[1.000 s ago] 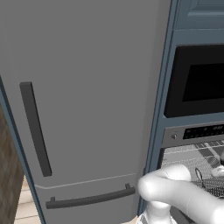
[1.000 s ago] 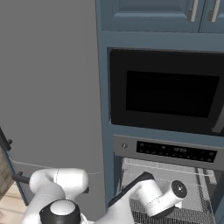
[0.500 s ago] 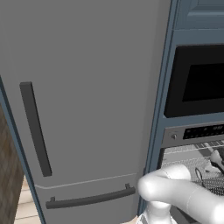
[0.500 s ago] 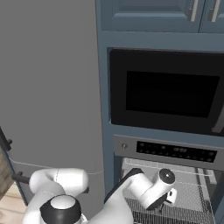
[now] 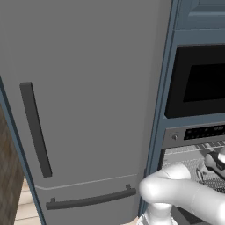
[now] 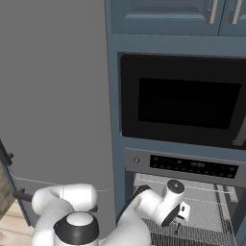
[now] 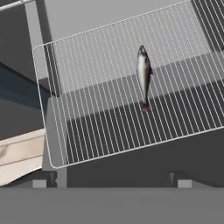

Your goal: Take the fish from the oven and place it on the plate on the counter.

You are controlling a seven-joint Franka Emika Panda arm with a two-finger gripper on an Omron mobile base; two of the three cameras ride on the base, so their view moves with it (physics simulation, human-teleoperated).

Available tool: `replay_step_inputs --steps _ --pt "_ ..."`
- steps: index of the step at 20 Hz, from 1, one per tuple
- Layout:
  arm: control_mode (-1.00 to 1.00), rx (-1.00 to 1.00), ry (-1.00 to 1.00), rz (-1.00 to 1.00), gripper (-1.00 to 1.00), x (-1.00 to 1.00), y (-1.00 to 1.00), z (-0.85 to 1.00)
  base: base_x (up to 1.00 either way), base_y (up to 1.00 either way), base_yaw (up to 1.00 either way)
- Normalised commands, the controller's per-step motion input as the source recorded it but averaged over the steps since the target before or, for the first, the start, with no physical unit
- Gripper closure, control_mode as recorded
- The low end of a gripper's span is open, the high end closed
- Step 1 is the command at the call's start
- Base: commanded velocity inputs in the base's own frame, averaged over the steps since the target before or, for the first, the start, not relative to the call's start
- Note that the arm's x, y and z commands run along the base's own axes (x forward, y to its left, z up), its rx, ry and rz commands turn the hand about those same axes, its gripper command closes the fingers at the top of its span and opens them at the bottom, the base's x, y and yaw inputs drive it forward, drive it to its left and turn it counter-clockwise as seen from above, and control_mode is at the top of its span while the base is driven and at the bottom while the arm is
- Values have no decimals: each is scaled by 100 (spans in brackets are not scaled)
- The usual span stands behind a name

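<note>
No readable writing anywhere; the oven (image 6: 185,168) control strip shows a knob and a dark display with tiny marks too small to read. Oven sits under a black-windowed appliance (image 6: 185,103), with a tall grey fridge (image 5: 83,101) to the left behind a blue-grey cabinet edge. Oven cavity is open, and the wire rack (image 7: 100,127) runs almost wall to wall inside it. The rack's rounded corner and front edge are clear, with bare wire all around the fish (image 7: 143,74). Fish lies alone on the rack, slim and silvery, lying along the wires, tail toward the rack's front edge. Gripper (image 6: 178,222) hangs at the oven mouth above the rack, jaws spread wide and holding nothing, well apart from the fish.
</note>
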Motion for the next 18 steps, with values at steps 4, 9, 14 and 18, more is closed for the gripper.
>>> replay_step_inputs --steps 4,9,14,18 --pt "-100 0 -3 6 -100 2 -13 -14 0 0 0" --pt "-100 -1 0 4 -100 21 -1 -23 0 0 0" --pt "-100 -8 0 3 -100 26 0 -4 0 0 0" --pt "-100 -11 3 0 -100 13 0 0 0 0 0"
